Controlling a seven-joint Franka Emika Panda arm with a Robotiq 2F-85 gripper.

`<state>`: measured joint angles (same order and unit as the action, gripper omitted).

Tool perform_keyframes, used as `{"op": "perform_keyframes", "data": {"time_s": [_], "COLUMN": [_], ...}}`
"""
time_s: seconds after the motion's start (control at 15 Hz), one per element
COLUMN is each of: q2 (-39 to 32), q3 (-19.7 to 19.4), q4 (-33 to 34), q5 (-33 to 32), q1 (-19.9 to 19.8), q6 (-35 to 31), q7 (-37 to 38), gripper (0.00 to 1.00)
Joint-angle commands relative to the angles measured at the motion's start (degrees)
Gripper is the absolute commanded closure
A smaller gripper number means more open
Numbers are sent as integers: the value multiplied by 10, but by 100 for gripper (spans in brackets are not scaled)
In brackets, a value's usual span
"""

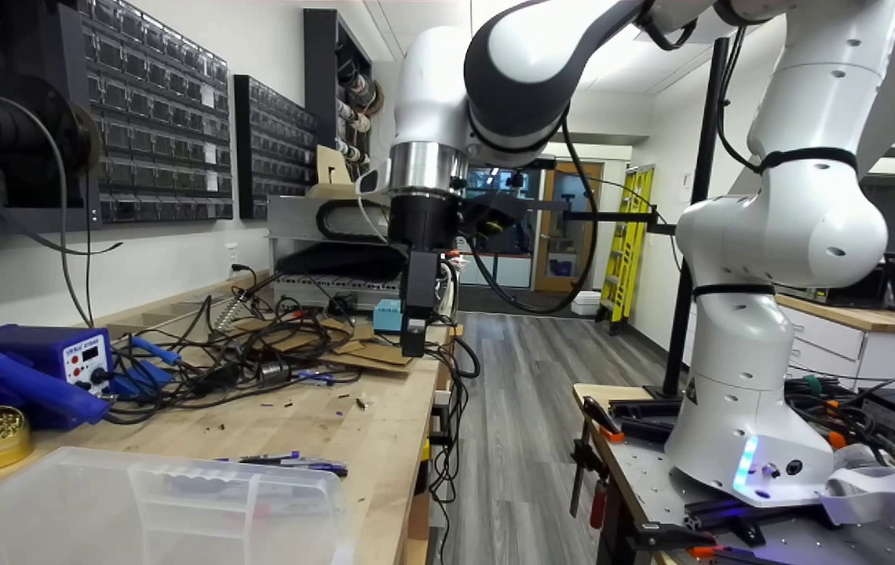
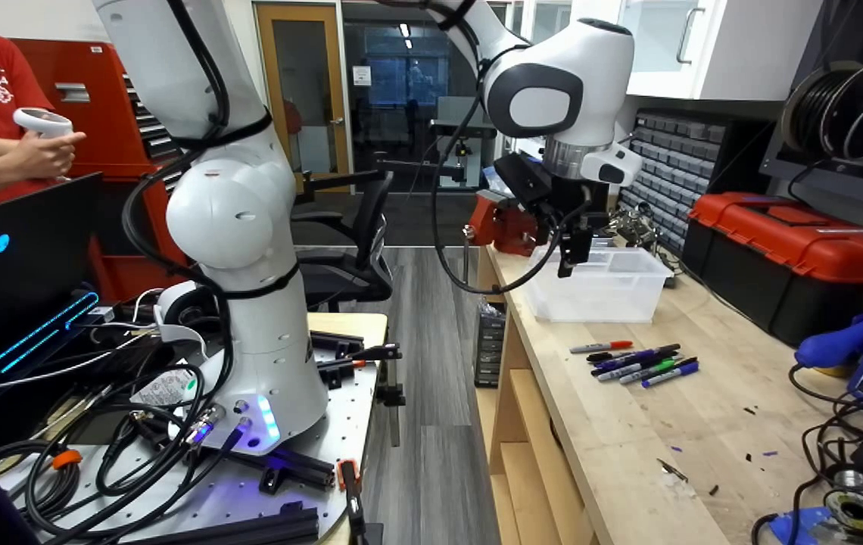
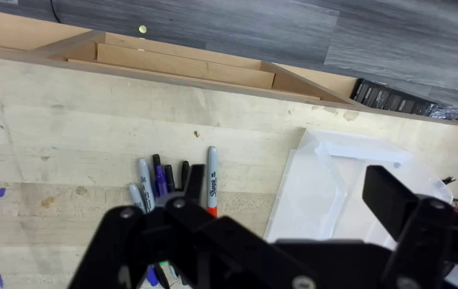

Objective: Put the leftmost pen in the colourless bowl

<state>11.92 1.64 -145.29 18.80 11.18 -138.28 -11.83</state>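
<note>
Several pens lie loosely together on the wooden table, shown in both exterior views (image 1: 290, 463) (image 2: 640, 366). A grey marker with a red cap (image 2: 602, 347) lies a little apart at the bowl side of the group and is leftmost in that exterior view. The red-capped marker also shows in the wrist view (image 3: 212, 176), partly behind a finger. The colourless bowl (image 2: 598, 295) is a clear plastic container beside the pens, also in the wrist view (image 3: 305, 196) and an exterior view (image 1: 47, 486). My gripper (image 3: 287, 172) is open with nothing between its fingers, high above the table between the pens and the bowl (image 2: 575, 257).
A red and black toolbox (image 2: 802, 257) and a blue soldering station (image 1: 47, 369) stand along the wall side. Tangled cables (image 1: 259, 353) cover part of the table. A red vise (image 2: 503, 223) sits beyond the bowl. The table's edge (image 3: 172, 80) drops to the floor.
</note>
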Motion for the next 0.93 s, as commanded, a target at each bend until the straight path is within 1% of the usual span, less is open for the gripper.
{"op": "perform_keyframes", "data": {"time_s": [0.0, 0.6, 0.87], "q2": [-64, -193, -248], "q3": [13, 36, 39], "q4": [36, 123, 162], "q5": [-5, -40, -80], "q1": [-4, -23, -35], "q6": [-42, -107, -127], "q7": [-22, -46, -39], "gripper": [0, 0, 0]}}
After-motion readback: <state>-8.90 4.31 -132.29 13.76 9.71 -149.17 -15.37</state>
